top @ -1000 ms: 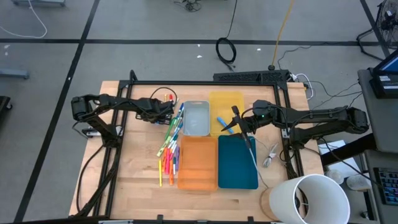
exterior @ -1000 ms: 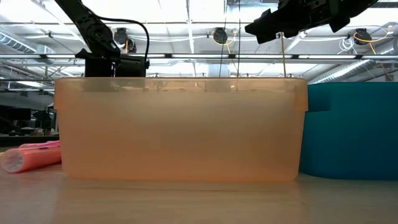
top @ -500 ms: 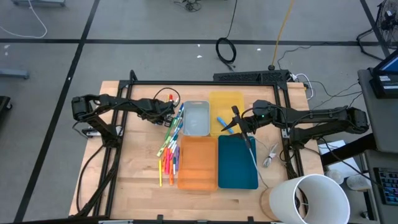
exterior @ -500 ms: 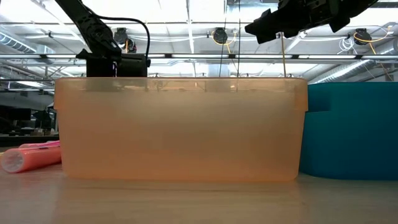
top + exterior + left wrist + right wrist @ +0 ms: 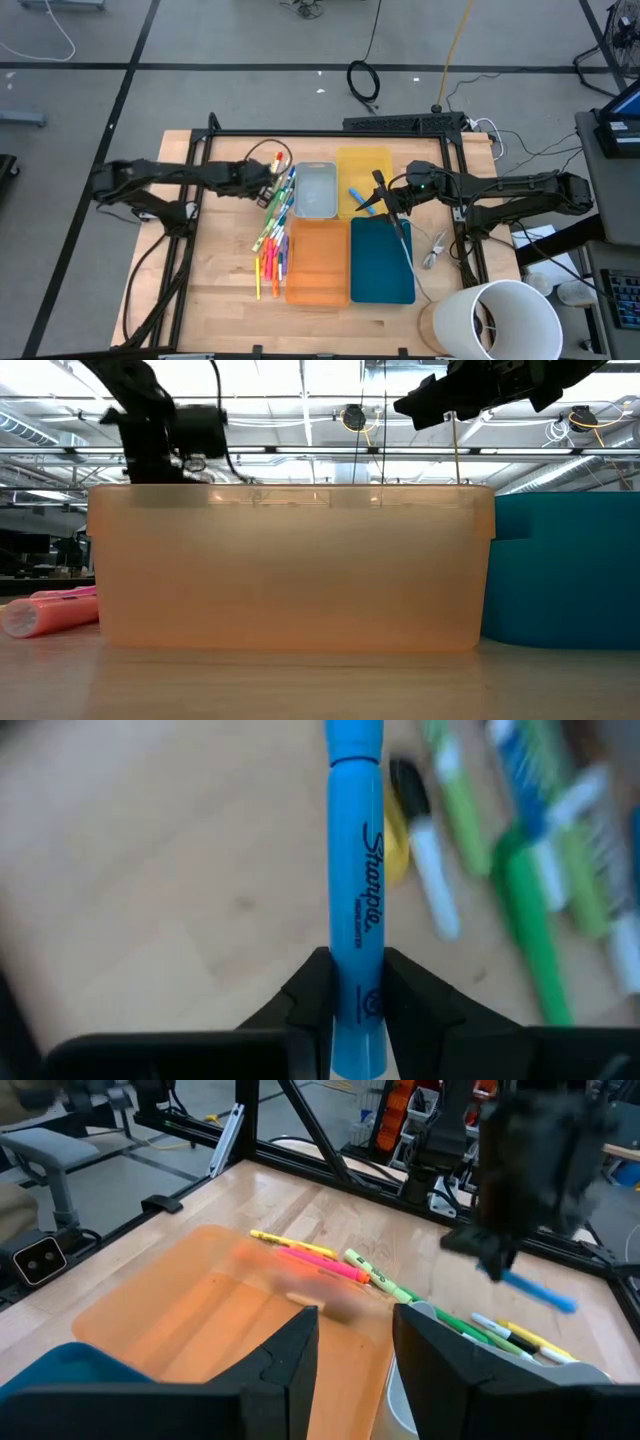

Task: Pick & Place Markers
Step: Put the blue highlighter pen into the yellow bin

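My left gripper (image 5: 274, 179) is shut on a blue marker (image 5: 356, 870) and hangs above the loose pile of mixed-colour markers (image 5: 272, 235), which lies on the wood left of the trays. From the right wrist view, this gripper (image 5: 498, 1258) shows with the blue marker (image 5: 540, 1293) sticking out of it. My right gripper (image 5: 355, 1345) waits over the yellow tray (image 5: 365, 162), open, with nothing between its fingers. A second blue marker (image 5: 357, 195) lies by it on that tray. My left gripper pinches the blue marker's barrel (image 5: 358, 988) between its two fingers, close to one end. The fingers slant steeply down and lie across the marker. The marker juts out to one side, nearly level, lifted clear above the pile.
Four trays stand together mid-table: a clear one (image 5: 316, 190), the yellow one, an orange one (image 5: 317, 262) and a teal one (image 5: 382, 262). A white bucket (image 5: 495, 320) stands at the near right corner. A pink marker (image 5: 45, 610) lies left of the orange tray.
My left gripper has risen from the pile with the blue marker, rolled about its wrist, and drawn slightly toward the table's left. The marker now hangs clear of the other markers. My right arm has kept still.
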Tool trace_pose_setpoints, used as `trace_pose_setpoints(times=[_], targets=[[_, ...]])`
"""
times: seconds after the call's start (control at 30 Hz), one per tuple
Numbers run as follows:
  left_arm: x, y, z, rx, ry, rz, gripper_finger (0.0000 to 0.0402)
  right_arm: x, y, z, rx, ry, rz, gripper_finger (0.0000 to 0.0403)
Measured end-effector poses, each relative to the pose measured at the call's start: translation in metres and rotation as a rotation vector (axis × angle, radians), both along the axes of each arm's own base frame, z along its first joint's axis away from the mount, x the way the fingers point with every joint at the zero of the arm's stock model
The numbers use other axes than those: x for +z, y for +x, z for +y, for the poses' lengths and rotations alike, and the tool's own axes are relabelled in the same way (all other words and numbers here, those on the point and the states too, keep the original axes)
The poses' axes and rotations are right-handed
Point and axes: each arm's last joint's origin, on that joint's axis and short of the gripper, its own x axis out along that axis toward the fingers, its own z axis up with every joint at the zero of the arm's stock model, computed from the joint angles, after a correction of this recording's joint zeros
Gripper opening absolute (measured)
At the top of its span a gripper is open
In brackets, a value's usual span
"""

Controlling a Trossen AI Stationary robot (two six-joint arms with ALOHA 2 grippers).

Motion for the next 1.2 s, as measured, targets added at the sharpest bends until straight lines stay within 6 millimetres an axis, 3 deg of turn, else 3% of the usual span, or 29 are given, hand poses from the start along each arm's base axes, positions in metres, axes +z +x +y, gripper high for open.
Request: trace_pose_setpoints(times=[0.2,0.47,0.67,0.83,1.0,1.2], targets=[[0.040,-0.015,-0.022,-0.141,0.129,-0.152,0.0069,0.000,0.000,0.000,0.000,0.000,0.000,0.0118],[0.067,-0.019,-0.048,-0.315,0.287,-0.298,0.0069,0.000,0.000,0.000,-0.001,0.001,0.001,0.0118],[0.054,-0.011,-0.053,-0.471,0.322,-0.493,0.0069,0.000,0.000,0.000,-0.001,0.001,0.000,0.0118],[0.039,-0.004,-0.048,-0.662,0.333,-0.772,0.0069,0.003,0.001,-0.001,-0.032,-0.017,-0.035,0.0118],[0.050,-0.002,-0.040,-0.877,0.406,-1.036,0.0069,0.007,0.007,-0.006,-0.198,-0.025,-0.091,0.0118],[0.063,0.000,-0.034,-1.088,0.449,-1.142,0.0069,0.002,0.029,-0.011,-0.268,0.000,-0.194,0.0118]])
